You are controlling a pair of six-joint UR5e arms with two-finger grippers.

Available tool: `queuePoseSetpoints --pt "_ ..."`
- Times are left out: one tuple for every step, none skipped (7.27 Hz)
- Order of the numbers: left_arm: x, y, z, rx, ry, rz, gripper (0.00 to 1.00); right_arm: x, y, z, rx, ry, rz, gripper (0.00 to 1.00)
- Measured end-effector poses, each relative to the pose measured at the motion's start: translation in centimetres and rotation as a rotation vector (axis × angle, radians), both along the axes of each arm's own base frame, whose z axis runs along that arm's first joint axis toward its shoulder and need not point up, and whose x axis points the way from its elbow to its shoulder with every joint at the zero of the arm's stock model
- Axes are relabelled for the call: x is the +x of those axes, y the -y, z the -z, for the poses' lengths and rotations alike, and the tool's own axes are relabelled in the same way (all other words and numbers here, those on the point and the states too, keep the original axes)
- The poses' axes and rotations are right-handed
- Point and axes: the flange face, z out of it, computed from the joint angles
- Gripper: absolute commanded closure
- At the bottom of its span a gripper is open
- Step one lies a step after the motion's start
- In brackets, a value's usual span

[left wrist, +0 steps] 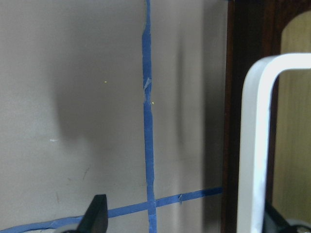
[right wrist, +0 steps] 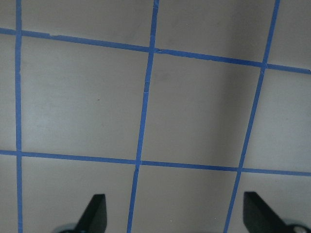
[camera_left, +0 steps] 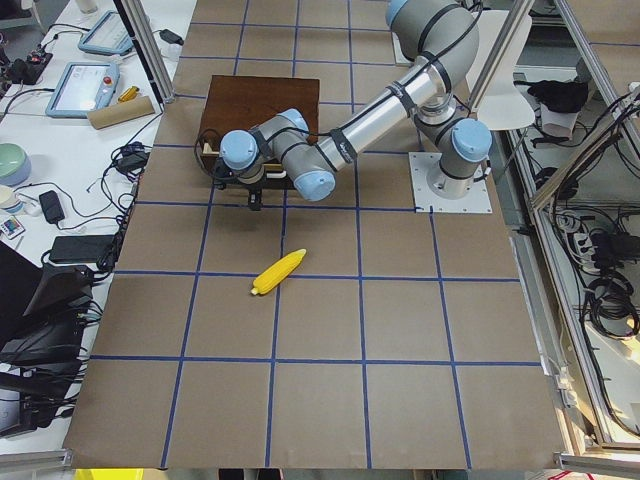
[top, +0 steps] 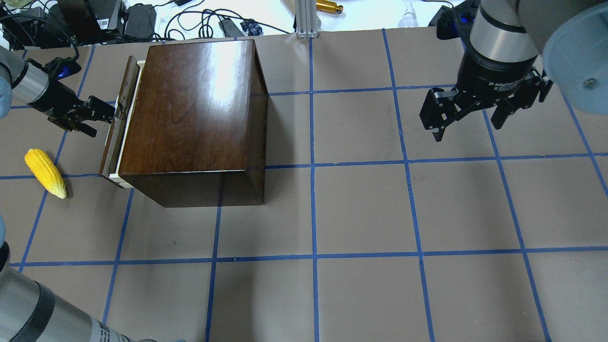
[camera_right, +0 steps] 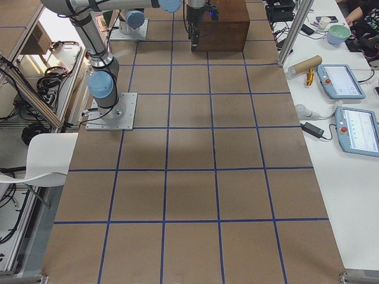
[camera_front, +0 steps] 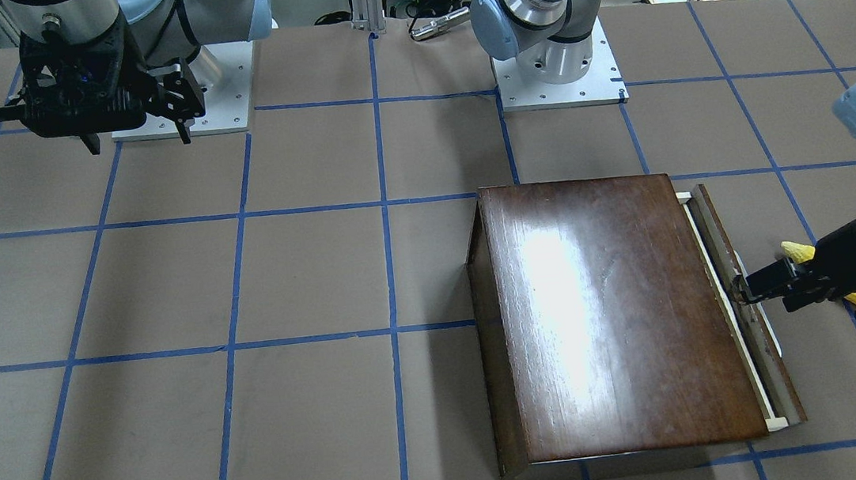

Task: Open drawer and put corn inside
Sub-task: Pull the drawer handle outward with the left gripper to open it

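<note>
The dark-brown box (top: 190, 104) stands at the table's left. Its drawer (top: 118, 124) is pulled out a small way, showing a strip of pale wood behind the dark front panel (camera_front: 752, 333). My left gripper (top: 105, 114) is at the panel's middle, open, with the pale pull (left wrist: 255, 145) between its fingers, close to the right one. The yellow corn (top: 45, 173) lies on the table beside the drawer front, apart from it, and is partly hidden behind my left wrist in the front view (camera_front: 795, 251). My right gripper (top: 468, 130) hangs open and empty over the table's right side.
The brown table surface (top: 361, 213) has a blue tape grid. Cables, power bricks and a metal post (top: 306, 19) lie beyond the far edge. Tablets and a cardboard tube (camera_right: 305, 64) sit on a side bench.
</note>
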Motion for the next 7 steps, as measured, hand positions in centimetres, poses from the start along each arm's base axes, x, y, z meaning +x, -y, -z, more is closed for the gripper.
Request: queuePoseSetpoints --pt "0.4 -0.1 0.0 -0.001 0.001 -0.006 0.0 0.0 0.0 0.0 0.0 0.0 0.0 0.0" --pt "1.5 -0.5 0.0 0.0 0.002 -0.024 0.0 0.0 0.0 0.0 0.0 0.0 0.0 0.0" --pt "2.8 -0.9 0.0 0.0 0.001 -0.046 0.0 0.0 0.0 0.0 0.0 0.0 0.0 0.0" --pt "3.6 -1.2 0.0 0.0 0.002 -0.058 0.0 0.0 0.0 0.0 0.0 0.0 -0.001 0.0" --pt "3.9 -1.3 0.0 0.0 0.002 -0.063 0.0 0.0 0.0 0.0 0.0 0.0 -0.001 0.0" --pt "4.1 -1.4 0.0 -0.001 0.002 -0.066 0.0 0.0 0.0 0.0 0.0 0.0 0.0 0.0" --pt "4.2 -1.4 -0.1 -0.002 0.002 -0.065 0.0 0.0 0.0 0.0 0.001 0.0 0.0 0.0"
